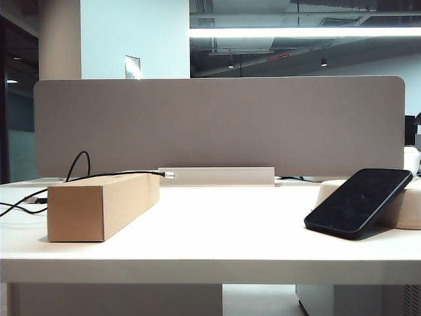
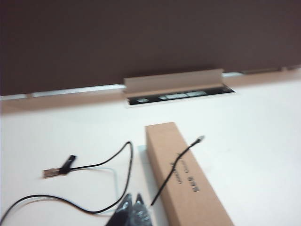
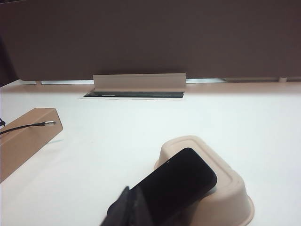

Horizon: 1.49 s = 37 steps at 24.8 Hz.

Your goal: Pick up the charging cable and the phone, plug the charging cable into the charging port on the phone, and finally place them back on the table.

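- The grey divider panel (image 1: 217, 125) stands along the back of the white surface (image 1: 217, 224).
- A long cardboard box (image 1: 102, 204) lies closed on the left part of the surface; what is inside it I cannot tell.
- An upturned cream tray (image 3: 221, 176) sits on the right part, bottom side up, so it holds nothing.
- The phone (image 1: 358, 201) leans tilted against this tray, its lower edge on the surface and its dark screen facing up.
- The charging cable (image 2: 89, 167) lies in loops on the surface left of the box, then runs across the top of the box; its small silver connector tip (image 1: 169, 174) sticks out past the box's right long side.
- The left hand (image 2: 133, 214) is high above the surface, well short of the cable and the box, fingers closed together, holding nothing.
- The right hand (image 3: 129, 209) is high above the surface, well short of the phone, also closed and empty.
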Each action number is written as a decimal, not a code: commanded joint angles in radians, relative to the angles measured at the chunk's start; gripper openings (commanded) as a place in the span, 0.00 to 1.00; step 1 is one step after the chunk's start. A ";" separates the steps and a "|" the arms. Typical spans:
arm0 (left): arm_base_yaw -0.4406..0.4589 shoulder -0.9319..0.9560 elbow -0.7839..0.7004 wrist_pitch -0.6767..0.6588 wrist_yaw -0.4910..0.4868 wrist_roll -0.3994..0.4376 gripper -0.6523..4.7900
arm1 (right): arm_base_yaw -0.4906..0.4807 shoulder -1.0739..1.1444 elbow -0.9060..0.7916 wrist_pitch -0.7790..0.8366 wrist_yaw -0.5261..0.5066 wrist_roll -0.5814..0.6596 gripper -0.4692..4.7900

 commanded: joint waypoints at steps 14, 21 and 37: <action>-0.045 0.426 0.322 0.007 0.043 0.009 0.11 | -0.005 0.517 0.182 0.106 -0.135 0.259 0.38; -0.109 0.510 0.403 -0.055 0.041 0.095 0.11 | -0.034 0.688 0.185 0.121 -0.138 0.447 0.55; -0.113 0.568 0.487 -0.209 0.055 0.184 0.12 | -0.163 1.176 0.185 0.460 -0.388 0.673 0.83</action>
